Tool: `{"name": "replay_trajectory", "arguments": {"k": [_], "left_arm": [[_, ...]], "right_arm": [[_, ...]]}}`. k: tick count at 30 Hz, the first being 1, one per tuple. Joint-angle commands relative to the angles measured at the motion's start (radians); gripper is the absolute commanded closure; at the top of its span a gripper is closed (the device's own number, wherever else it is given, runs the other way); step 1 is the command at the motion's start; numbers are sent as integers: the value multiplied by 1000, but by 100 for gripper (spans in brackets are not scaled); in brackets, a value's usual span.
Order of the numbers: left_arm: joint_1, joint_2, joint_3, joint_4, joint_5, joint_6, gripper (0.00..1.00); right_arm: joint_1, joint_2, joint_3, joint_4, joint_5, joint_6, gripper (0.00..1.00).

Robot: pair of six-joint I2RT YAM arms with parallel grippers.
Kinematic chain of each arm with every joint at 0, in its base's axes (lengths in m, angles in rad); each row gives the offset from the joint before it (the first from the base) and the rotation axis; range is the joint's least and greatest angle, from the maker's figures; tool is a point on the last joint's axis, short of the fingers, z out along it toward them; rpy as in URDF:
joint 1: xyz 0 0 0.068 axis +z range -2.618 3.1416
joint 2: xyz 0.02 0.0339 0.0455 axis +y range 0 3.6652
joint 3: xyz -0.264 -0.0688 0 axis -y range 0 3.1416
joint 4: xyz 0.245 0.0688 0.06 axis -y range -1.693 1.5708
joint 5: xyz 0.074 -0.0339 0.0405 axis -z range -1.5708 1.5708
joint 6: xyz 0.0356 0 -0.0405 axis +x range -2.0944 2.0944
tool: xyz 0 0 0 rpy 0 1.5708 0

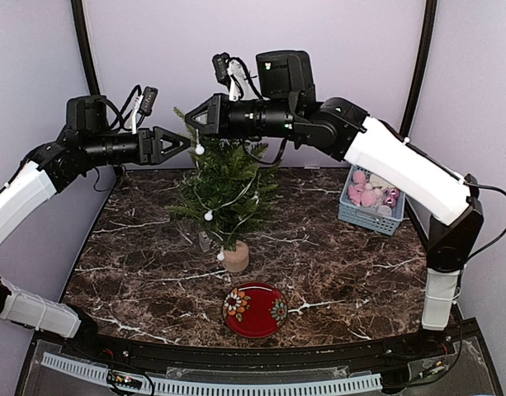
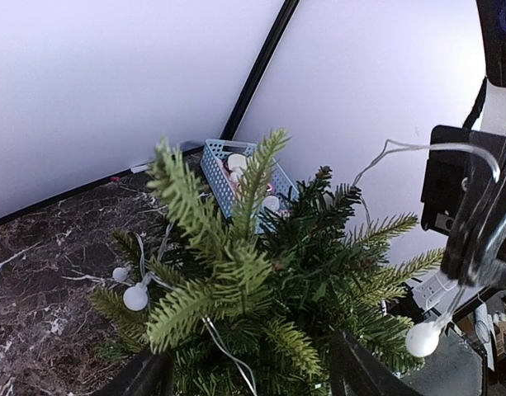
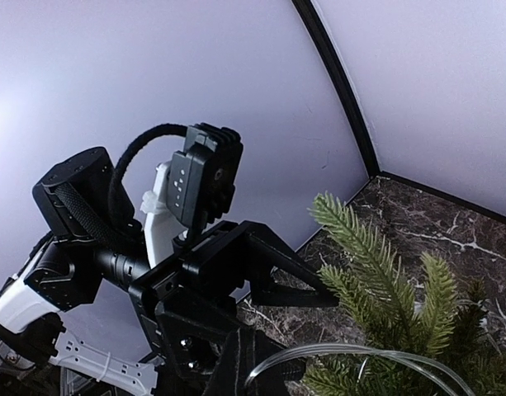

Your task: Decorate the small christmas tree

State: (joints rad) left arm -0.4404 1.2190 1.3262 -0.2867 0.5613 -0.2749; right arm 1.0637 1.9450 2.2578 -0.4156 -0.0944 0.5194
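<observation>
The small christmas tree stands mid-table on its light-wood stump. A light string with white bulbs is draped over its branches. My right gripper is above the treetop, shut on the string's clear wire, and one bulb dangles below it. My left gripper is open just left of the treetop. In the left wrist view its dark fingers sit on either side of the upper branches, holding nothing. Bulbs hang in the foliage there.
A blue basket with pink and white ornaments sits at the back right and also shows in the left wrist view. A red flowered plate lies in front of the tree. The two grippers are close together above the tree.
</observation>
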Motion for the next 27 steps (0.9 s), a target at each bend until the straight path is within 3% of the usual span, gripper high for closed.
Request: {"name": "replay_trajectory", "arguments": {"k": [1, 4, 16, 19, 22, 24, 27], "left_arm": [[6, -21, -18, 28, 1, -4, 34], [6, -35, -26, 24, -20, -3, 33], [12, -83, -33, -31, -97, 26, 30], [13, -98, -39, -13, -36, 39, 29], [8, -143, -106, 135, 151, 39, 31], [-19, -167, -151, 220, 203, 26, 31], [-122, -174, -148, 214, 155, 91, 31]], "right_arm": [[23, -22, -34, 23, 42, 17, 100], [29, -45, -60, 15, 52, 17, 100], [49, -99, -36, -120, 55, -9, 59], [49, -102, -11, -186, 66, -7, 56], [49, -108, -9, -217, 77, -2, 53], [50, -109, -8, -224, 73, 0, 53], [50, -103, -6, -212, 53, 9, 55]]}}
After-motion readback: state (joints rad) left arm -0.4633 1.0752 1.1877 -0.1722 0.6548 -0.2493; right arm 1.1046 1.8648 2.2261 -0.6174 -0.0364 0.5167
